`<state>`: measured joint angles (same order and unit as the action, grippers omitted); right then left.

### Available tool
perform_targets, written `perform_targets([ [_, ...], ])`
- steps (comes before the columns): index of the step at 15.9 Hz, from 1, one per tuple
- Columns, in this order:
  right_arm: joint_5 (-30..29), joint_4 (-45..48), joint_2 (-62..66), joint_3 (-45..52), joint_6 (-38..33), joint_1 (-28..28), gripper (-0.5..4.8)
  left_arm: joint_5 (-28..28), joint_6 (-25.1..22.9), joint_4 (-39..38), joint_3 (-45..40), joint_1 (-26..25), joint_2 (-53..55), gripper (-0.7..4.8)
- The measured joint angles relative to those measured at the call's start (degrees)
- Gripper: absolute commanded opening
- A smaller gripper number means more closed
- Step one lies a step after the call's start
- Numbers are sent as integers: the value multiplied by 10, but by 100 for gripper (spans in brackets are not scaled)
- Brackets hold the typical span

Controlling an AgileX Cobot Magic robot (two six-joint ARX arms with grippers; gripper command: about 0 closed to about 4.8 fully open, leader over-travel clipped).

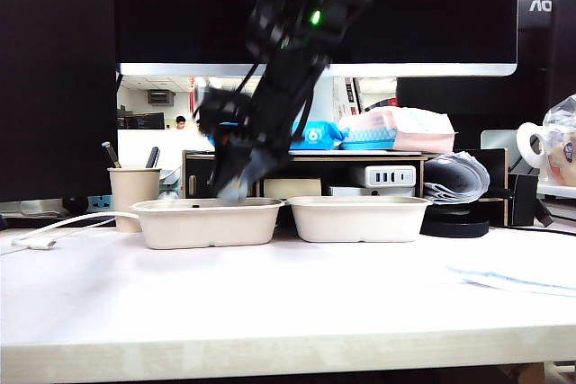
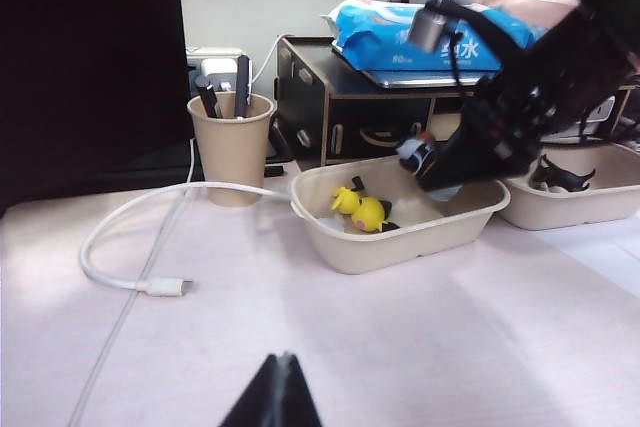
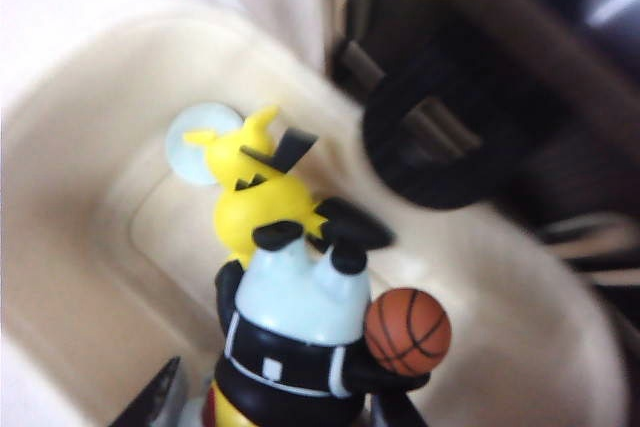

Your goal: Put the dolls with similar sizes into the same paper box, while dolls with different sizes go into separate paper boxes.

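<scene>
Two beige paper boxes stand side by side, the left one and the right one. My right gripper reaches across and hangs just over the left box, shut on a black-white-yellow doll with a pale blue top and an orange basketball. Below it a yellow doll lies in that box. A black dog-like doll lies in the right box. My left gripper is shut and empty, held above the table well in front of the boxes.
A beige pen cup stands left of the boxes, with a white cable looping across the table in front of it. Behind the boxes is a dark wooden shelf carrying a blue wipes pack, under a monitor.
</scene>
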<state>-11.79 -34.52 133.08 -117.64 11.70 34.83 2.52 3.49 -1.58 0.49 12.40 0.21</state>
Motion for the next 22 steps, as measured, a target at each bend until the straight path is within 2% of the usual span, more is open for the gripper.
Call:
perform_targets([
  [3,-5,14,0,-14,-28,0,288,0,0,0,0,-8,0,-5],
  [4,-9,-3,-2,-34,-31,-1,229,0,0,0,0,-10,0,-5],
  [5,-9,-16,-8,-52,-32,-1,92,0,0,-1,0,-12,0,-5],
  [7,-13,-65,-38,-123,-31,-1,-8,0,0,-1,0,-32,0,-5],
  [9,-22,-118,-108,-166,-26,-1,-8,1,0,-1,0,-74,0,-5],
  [10,-22,-131,-135,-168,-25,-1,-8,0,0,-1,0,-91,0,-5],
  [11,-22,-158,-195,-168,-17,-1,-9,2,0,-2,0,-130,0,-5],
  [13,-21,-189,-270,-169,-8,-1,-9,-1,0,-2,0,-158,0,-5],
  [17,-18,-263,-423,-141,6,-1,-9,-1,0,-2,0,-162,0,-5],
  [22,71,-269,-654,36,-12,-1,-7,-1,0,-2,0,-162,0,-5],
])
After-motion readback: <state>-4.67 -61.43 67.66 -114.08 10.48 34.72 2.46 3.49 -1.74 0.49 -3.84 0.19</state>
